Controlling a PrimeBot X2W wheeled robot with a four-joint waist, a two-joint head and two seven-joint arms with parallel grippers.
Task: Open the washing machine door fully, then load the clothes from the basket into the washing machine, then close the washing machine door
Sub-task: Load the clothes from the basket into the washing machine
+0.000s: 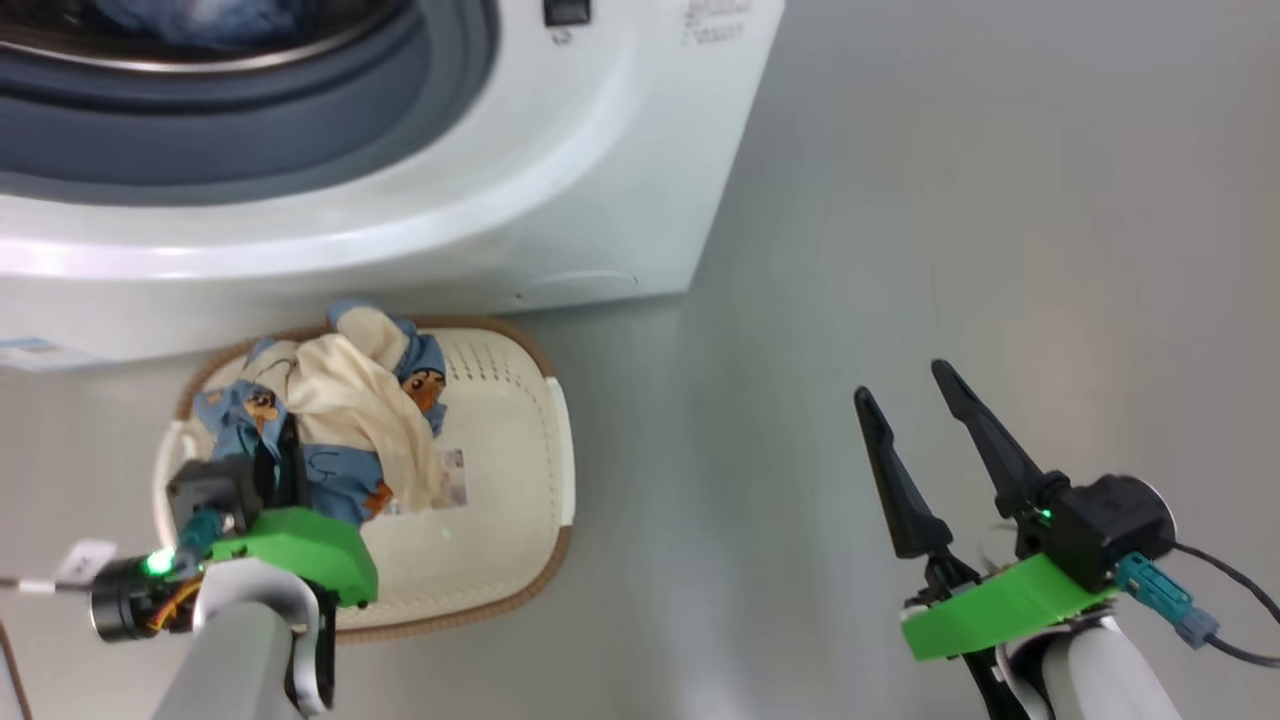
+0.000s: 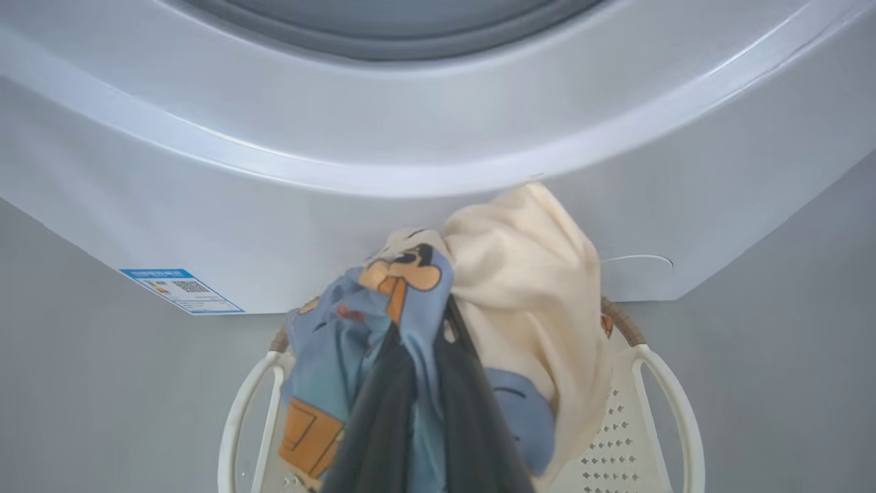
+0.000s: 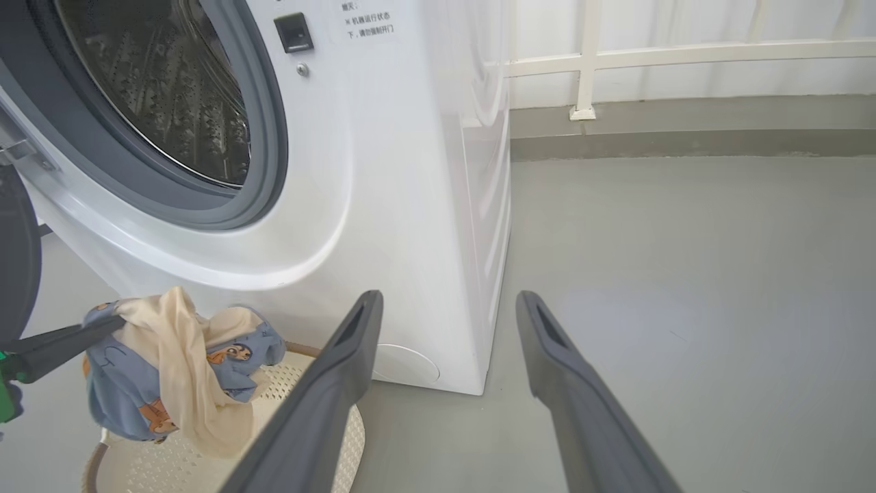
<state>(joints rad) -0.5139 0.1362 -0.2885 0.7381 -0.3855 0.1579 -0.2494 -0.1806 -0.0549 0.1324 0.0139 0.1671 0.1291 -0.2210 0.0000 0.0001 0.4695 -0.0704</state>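
Observation:
The washing machine (image 1: 420,200) stands with its drum open, and a blue garment (image 1: 200,18) lies inside. Its black door (image 3: 15,260) shows at the left edge of the right wrist view, swung aside. Below the machine sits the white basket (image 1: 510,470) with a brown rim. My left gripper (image 1: 285,440) is shut on a bundle of light-blue and cream clothes (image 1: 340,410), which hangs lifted at the basket's rim. The left wrist view has the dark fingers (image 2: 472,424) pinching the cloth (image 2: 527,274). My right gripper (image 1: 915,395) is open and holds nothing, over bare floor to the right.
Grey floor (image 1: 950,200) spreads to the right of the machine. A low white railing and wall (image 3: 684,55) stand behind it. A blue energy sticker (image 2: 181,291) marks the machine's lower front. A cable (image 1: 1230,600) trails from my right wrist.

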